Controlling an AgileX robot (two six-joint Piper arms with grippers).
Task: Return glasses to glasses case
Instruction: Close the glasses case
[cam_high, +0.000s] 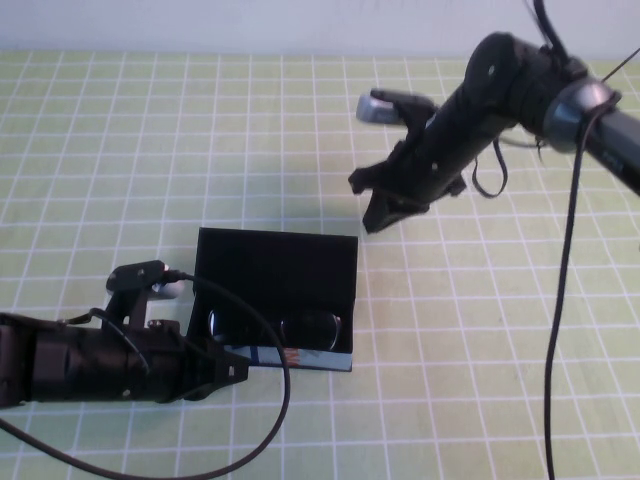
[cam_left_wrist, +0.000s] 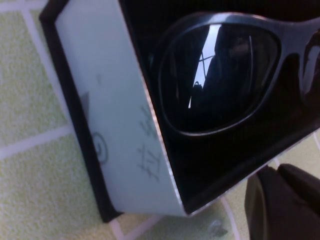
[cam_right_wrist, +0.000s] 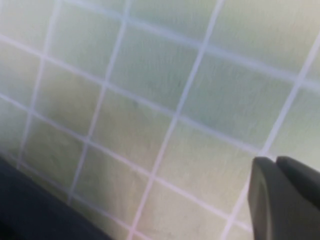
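The glasses case (cam_high: 276, 262) stands open in the middle of the table, its flat lid raised at the back. The black glasses (cam_high: 275, 328) lie inside it, lenses up. The left wrist view shows one lens (cam_left_wrist: 220, 75) inside the case's pale printed wall (cam_left_wrist: 120, 125). My left gripper (cam_high: 236, 372) is shut and empty, low at the case's front left corner; it also shows in the left wrist view (cam_left_wrist: 276, 172). My right gripper (cam_high: 372, 222) is shut and empty, raised above the table just beyond the case's far right corner; in the right wrist view (cam_right_wrist: 276, 162) it hangs over bare cloth.
A green cloth with a white grid (cam_high: 480, 330) covers the table. Black cables hang from both arms.
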